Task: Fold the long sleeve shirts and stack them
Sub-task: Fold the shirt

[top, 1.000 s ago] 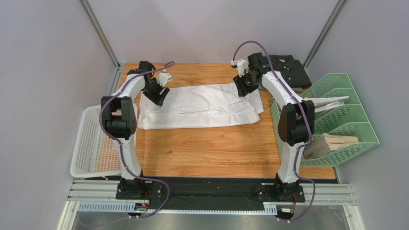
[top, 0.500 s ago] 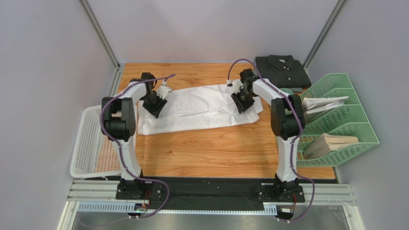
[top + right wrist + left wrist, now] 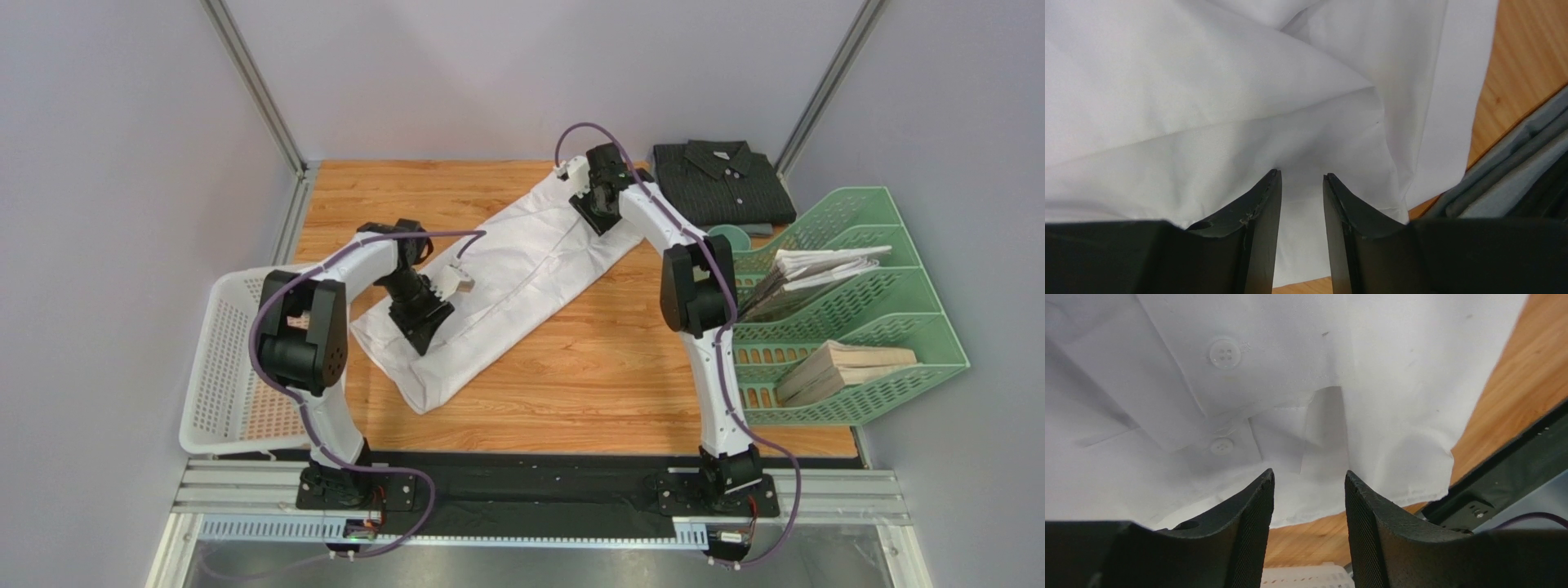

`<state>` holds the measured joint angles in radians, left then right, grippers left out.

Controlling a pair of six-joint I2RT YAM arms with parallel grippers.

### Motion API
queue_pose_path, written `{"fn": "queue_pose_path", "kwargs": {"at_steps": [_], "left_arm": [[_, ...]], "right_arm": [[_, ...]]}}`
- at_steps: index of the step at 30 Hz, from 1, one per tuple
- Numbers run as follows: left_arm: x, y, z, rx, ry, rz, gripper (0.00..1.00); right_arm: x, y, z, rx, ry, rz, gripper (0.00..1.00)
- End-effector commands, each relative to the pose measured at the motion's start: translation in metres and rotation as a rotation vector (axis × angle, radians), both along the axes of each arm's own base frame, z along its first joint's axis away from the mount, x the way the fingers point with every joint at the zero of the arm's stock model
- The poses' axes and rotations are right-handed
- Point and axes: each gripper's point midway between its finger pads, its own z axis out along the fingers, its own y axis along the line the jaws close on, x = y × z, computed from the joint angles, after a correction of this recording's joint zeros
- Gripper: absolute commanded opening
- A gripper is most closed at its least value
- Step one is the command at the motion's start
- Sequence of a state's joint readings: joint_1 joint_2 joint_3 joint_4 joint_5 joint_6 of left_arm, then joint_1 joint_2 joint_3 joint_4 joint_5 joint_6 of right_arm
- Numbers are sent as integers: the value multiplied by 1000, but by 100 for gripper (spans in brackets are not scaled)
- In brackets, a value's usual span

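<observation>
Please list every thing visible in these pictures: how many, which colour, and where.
white shirt: one, white, diagonal across the table
dark shirt: one, charcoal, folded, far right corner
basket: one, white mesh, beside the table's left edge
file rack: one, green, right of the table
papers: several, white, in the file rack
brown stack: one, tan, in the file rack's nearer part
table: one, light wood, centre
left claw: one, black, gripping the white shirt's near end
right claw: one, black, gripping the white shirt's far end

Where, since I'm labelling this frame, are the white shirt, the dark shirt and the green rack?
white shirt [image 3: 528,270]: top external view, mid-body.
dark shirt [image 3: 730,184]: top external view, folded front.
green rack [image 3: 846,218]: top external view, far wall.
</observation>
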<state>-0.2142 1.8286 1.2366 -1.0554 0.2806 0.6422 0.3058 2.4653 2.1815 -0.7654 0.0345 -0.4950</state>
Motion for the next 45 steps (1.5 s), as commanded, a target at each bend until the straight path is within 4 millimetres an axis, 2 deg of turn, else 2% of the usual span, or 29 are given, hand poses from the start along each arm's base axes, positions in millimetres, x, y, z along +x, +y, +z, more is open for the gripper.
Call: {"fn": "queue_pose_path", "kwargs": {"at_steps": [1,2,3,4,5,6,7,11,13,16,18,19,22,23,25,26,28,29,32,34,36,37,39,40,41,42,43,44,45], "left_arm": [[42,-18,63,-121,-201,12,54],[58,-15,70,-96,-257,16,54],[68,-14,71,-84,-286,14,56],[75,-14,71,-76,-301,4,56],[85,-9,64,-42,-298,1,56],[89,-6,60,-21,-296,-11,56],[93,-5,55,-9,-293,-23,56],[97,3,25,69,-266,-64,55],[96,4,14,96,-253,-78,53],[78,7,-6,165,-187,-128,47],[56,4,-18,190,-134,-161,45],[47,3,-21,198,-109,-172,43],[2,-15,-26,192,16,-202,39],[-16,-26,-27,192,50,-241,39],[-35,-45,-20,164,76,-245,38],[-49,-69,-13,120,88,-274,37],[-73,-95,-2,91,152,-256,37],[-88,-123,4,39,175,-297,36],[-108,-172,21,-54,175,-311,36],[-106,-193,38,-141,149,-270,38],[-91,-205,56,-211,66,-264,45],[-86,-208,78,-276,0,-262,46],[-69,-208,96,-365,-89,-217,53],[-65,-207,116,-425,-150,-206,56],[-55,-199,123,-453,-170,-158,58],[-44,-200,132,-493,-218,-136,61],[-39,-195,147,-529,-260,-114,63],[-30,-187,154,-559,-262,-55,64],[-22,-185,163,-589,-288,-26,69]], "right_arm": [[36,12,101,91,-278,16,38],[31,12,108,100,-279,17,38],[24,18,131,145,-303,35,39],[18,23,141,188,-302,41,42],[12,26,148,210,-301,51,43],[4,25,145,220,-281,48,45],[-5,28,164,256,-294,53,47],[-34,29,176,304,-230,52,47],[-49,27,170,325,-162,45,47],[-69,21,163,359,-68,12,47],[-77,16,157,377,-20,-18,47],[-83,7,152,385,21,-40,46],[-95,-9,134,371,104,-75,45],[-98,-13,128,364,127,-85,45],[-102,-26,118,340,165,-105,44],[-102,-28,114,332,175,-109,44],[-102,-34,102,310,202,-121,43],[-101,-35,100,307,207,-123,42],[-94,-33,82,301,239,-131,41],[-85,-32,66,292,258,-143,38],[-81,-31,56,280,269,-145,37],[-77,-29,52,266,264,-144,36],[-73,-27,34,245,279,-143,36],[-72,-24,28,223,275,-135,35],[-71,-22,18,206,284,-126,34],[-69,-22,12,187,280,-122,34],[-65,-19,9,155,257,-115,33],[-63,-16,5,138,251,-105,32],[-61,-15,-5,114,256,-93,32]]}}
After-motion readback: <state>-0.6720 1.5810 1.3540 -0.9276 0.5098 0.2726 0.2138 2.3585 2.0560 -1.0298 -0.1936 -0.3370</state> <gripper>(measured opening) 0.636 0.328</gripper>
